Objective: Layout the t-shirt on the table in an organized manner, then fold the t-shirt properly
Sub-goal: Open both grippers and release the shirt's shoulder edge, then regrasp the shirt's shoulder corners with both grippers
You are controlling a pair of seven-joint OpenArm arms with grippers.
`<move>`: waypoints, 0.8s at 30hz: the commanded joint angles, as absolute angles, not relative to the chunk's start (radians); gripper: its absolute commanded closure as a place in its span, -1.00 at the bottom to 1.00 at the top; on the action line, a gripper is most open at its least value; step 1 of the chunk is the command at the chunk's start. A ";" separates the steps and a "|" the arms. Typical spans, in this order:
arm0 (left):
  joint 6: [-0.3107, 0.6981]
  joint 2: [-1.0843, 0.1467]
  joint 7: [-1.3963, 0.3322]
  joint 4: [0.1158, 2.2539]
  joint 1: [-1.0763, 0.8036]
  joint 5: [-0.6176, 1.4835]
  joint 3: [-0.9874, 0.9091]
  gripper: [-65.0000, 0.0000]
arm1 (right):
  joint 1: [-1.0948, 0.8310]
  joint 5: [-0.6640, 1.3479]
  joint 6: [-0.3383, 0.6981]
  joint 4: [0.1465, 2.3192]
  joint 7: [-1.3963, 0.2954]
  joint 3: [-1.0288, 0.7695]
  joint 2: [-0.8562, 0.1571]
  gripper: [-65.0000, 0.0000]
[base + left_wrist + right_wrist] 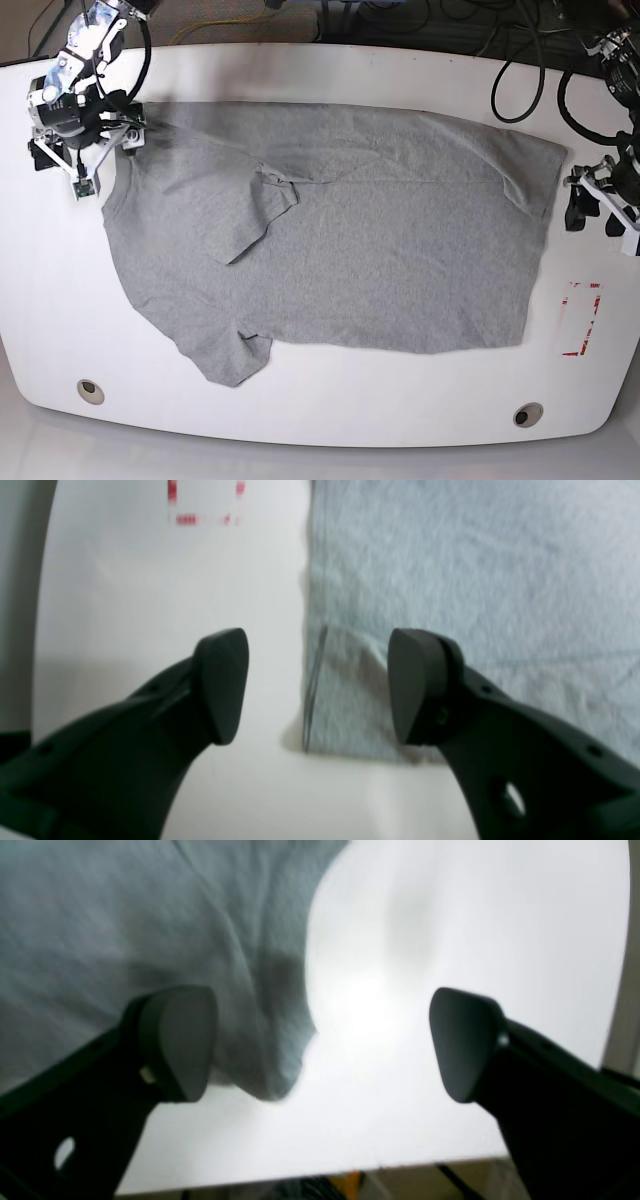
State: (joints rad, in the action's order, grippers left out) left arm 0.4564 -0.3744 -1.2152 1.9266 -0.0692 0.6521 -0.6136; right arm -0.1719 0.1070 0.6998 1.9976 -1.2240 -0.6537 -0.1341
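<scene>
The t-shirt [350,250] lies spread flat across the middle of the white desk [330,410], its long axis running from 9 to 3 o'clock in the base view, with one sleeve [262,205] folded inward over the body and the other sleeve [225,362] pointing toward 7 o'clock. The hem edge sits at 3 o'clock, close to the red tape mark [582,318] at about 4 o'clock. Two round grommet holes [90,390] lie along the near edge of the desk, at 7 and 5 o'clock. The left end effector [317,685] hangs over the hem corner (base view, far right) with its fingers spread wide, one over bare desk and one over fabric; it is released and grips nothing. The right end effector [322,1042] sits at the 10 o'clock corner of the shirt, jaws fully apart, straddling a rumpled edge of cloth beside bare desk; it too is released and holds nothing. The wrist views are slightly blurred. Cables [520,60] trail off the far edge at 1 o'clock.
</scene>
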 commanded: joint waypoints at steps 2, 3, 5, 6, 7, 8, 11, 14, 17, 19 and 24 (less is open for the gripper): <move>0.456 -0.360 -1.147 1.943 -0.061 0.598 -0.605 -0.04 | -0.148 0.153 0.698 2.018 -1.210 -0.657 -0.150 -0.92; 0.456 -0.343 -1.124 1.943 -0.061 0.570 -0.605 0.06 | -0.140 0.163 0.698 2.018 -1.210 -0.659 -0.147 -0.81; 0.456 -0.321 -1.087 1.943 -0.062 0.515 -0.604 0.29 | -0.134 0.183 0.698 2.018 -1.210 -0.661 -0.143 -0.55; 0.460 -0.312 -1.075 1.943 -0.064 0.495 -0.602 0.38 | -0.133 0.189 0.698 2.018 -1.210 -0.661 -0.143 -0.42; 0.461 -0.300 -1.064 1.942 -0.064 0.464 -0.602 0.50 | -0.133 0.197 0.698 2.018 -1.210 -0.659 -0.142 -0.23; 0.463 -0.289 -1.063 1.942 -0.061 0.438 -0.602 0.59 | -0.131 0.203 0.698 2.017 -1.210 -0.657 -0.142 -0.07; 0.463 -0.266 -1.063 1.942 -0.058 0.390 -0.601 0.69 | -0.134 0.208 0.698 2.012 -1.208 -0.656 -0.139 0.33; 0.463 -0.259 -1.058 1.940 -0.058 0.375 -0.601 0.69 | -0.134 0.203 0.698 2.008 -1.207 -0.661 -0.114 0.65; 0.463 -0.255 -1.056 1.928 -0.056 0.377 -0.598 0.70 | -0.136 0.203 0.698 1.998 -1.207 -0.656 -0.104 0.93; 0.463 -0.255 -1.056 1.914 -0.056 0.380 -0.585 0.71 | -0.137 0.203 0.698 1.997 -1.207 -0.654 -0.099 1.00; 0.463 -0.255 -1.056 1.893 -0.056 0.380 -0.556 0.70 | -0.145 0.197 0.698 1.997 -1.207 -0.659 -0.071 0.82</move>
